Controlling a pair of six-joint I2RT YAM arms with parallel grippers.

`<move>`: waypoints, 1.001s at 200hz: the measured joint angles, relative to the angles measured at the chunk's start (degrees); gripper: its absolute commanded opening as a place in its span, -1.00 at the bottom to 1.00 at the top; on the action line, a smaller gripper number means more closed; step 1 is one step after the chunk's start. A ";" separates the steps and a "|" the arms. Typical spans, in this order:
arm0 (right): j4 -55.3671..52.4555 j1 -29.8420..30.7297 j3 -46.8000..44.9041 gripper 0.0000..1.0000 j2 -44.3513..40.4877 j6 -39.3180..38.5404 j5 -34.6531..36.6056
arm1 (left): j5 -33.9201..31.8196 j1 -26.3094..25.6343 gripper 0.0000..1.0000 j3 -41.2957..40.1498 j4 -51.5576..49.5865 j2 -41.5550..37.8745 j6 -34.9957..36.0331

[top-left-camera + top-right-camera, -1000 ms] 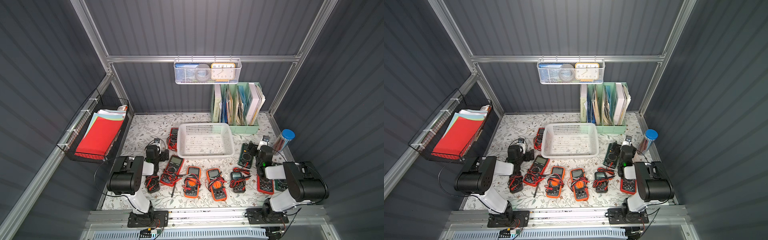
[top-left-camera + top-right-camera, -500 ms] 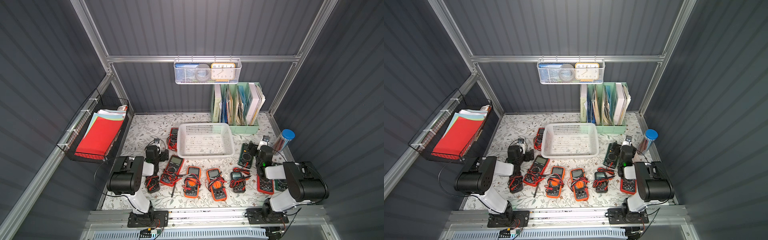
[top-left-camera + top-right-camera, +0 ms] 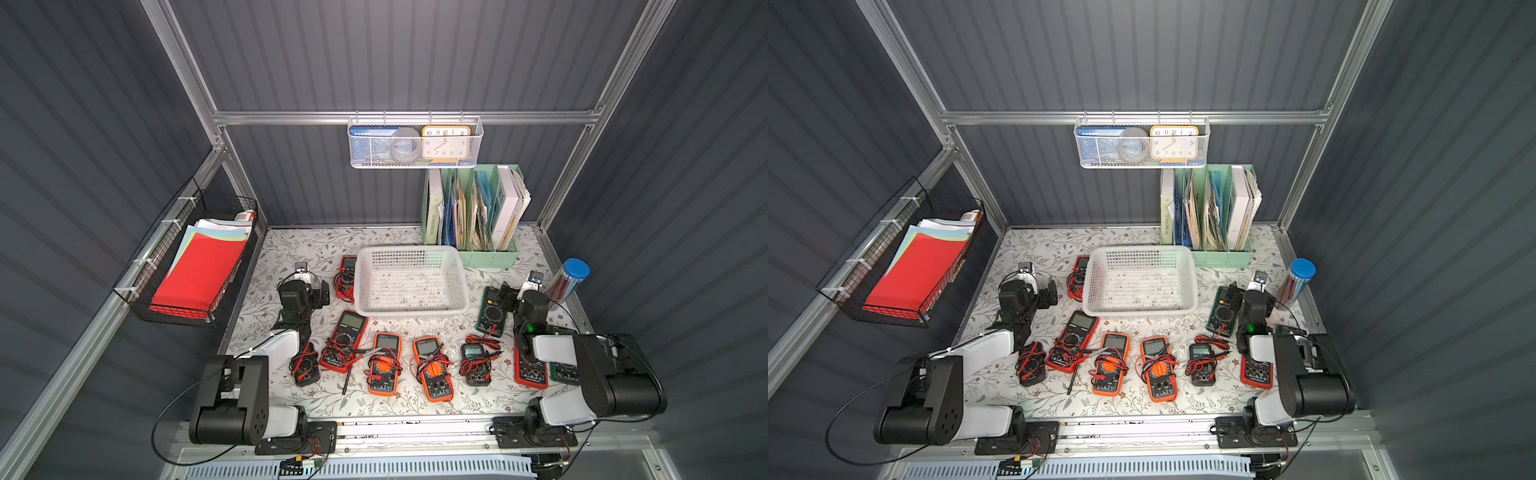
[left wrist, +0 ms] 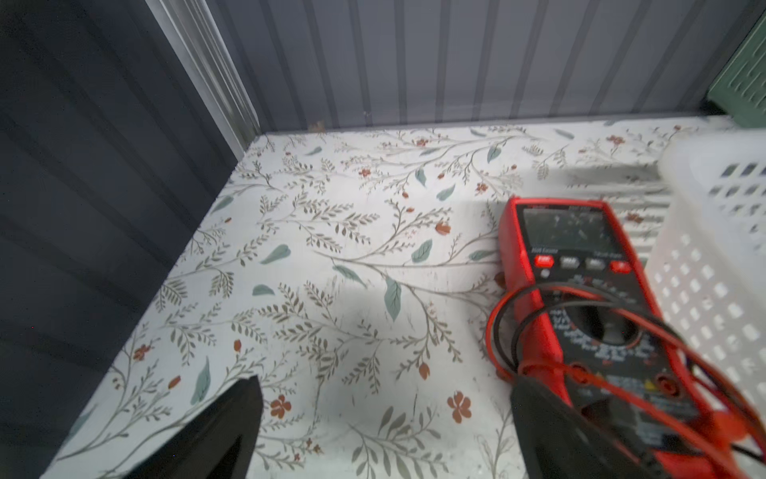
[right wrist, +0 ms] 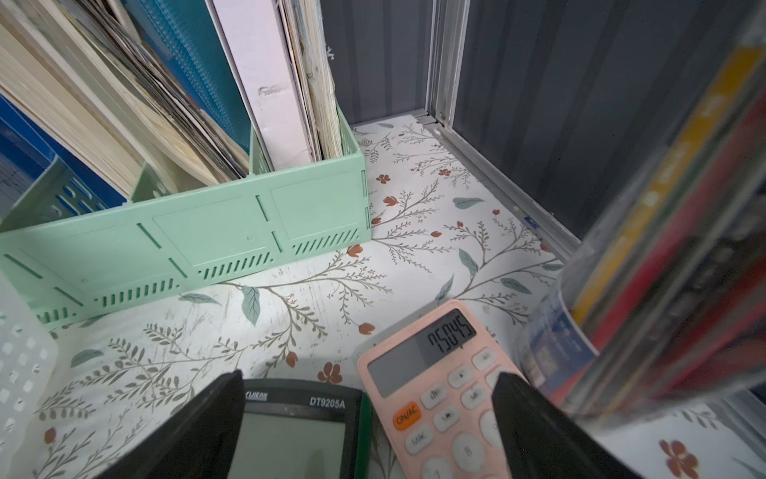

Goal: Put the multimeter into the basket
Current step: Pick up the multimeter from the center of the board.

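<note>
Multimeters [image 3: 384,363] lay in a row along the front of the floral worktop [image 3: 291,249] in both top views, most with their leads coiled on them. The white perforated basket [image 3: 411,309] stood behind the row at mid-worktop. A red multimeter [image 3: 347,276] lay flat just beside the basket's left wall, and a green multimeter [image 3: 492,305] lay near its right wall, both outside it. The left hand [image 3: 316,289] hung low beside the red multimeter. The right hand [image 3: 509,291] hung over the far end of the green one. A mint file organiser [image 3: 490,255] stood at the back, and a clear tube of pencils [image 3: 567,282] stood by the right wall.

From the left wrist, the left hand [image 4: 385,385] was spread wide with only bare worktop between its fingers. One finger [image 4: 551,423] overlapped the near end of the red multimeter [image 4: 572,265]; whether it touched could not be told. The basket [image 4: 713,265] stood against that meter's right side.

From the right wrist, the right hand [image 5: 369,377] was likewise spread and gripped nothing. The screen end of the green multimeter [image 5: 294,431] and a pink calculator [image 5: 431,373] lay side by side beneath it. The file organiser [image 5: 207,232] stood beyond, and the pencil tube [image 5: 663,269] stood close beside one finger.
</note>
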 measured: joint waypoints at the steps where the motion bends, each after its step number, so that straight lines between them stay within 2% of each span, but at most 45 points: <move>1: -0.44 0.00 0.17 0.98 -0.28 0.02 0.02 | 0.00 0.00 0.98 0.13 -0.13 -0.09 -0.02; 35: -17.84 0.00 12.39 0.98 -10.69 6.34 2.08 | 1.22 0.00 0.98 6.62 -8.22 -3.63 -3.78; 62: -29.99 -0.50 18.36 0.98 -17.00 20.33 3.65 | 3.15 0.00 0.99 13.27 -17.35 -4.50 -9.40; 82: -37.24 -1.55 18.49 0.94 -22.29 25.70 -0.22 | 4.46 -0.07 0.98 18.71 -25.16 -4.87 -13.75; 102: -44.37 -1.57 18.71 0.91 -27.34 28.87 -7.23 | 6.32 -0.48 0.98 24.90 -33.92 -4.87 -17.53; 128: -56.83 0.28 22.73 0.86 -31.06 31.89 -15.80 | 7.69 -3.67 0.99 31.58 -44.37 -4.94 -21.05; 152: -67.80 7.43 27.04 0.82 -32.44 32.70 -19.58 | 7.89 -9.14 0.99 32.70 -51.65 -6.75 -24.11; 171: -75.97 18.05 29.20 0.79 -32.87 32.96 -18.75 | 8.33 -12.81 0.99 32.70 -57.29 -9.11 -27.21; 200: -84.85 33.31 29.62 0.78 -32.15 34.49 -15.74 | 9.42 -14.14 0.98 32.61 -63.82 -12.96 -31.85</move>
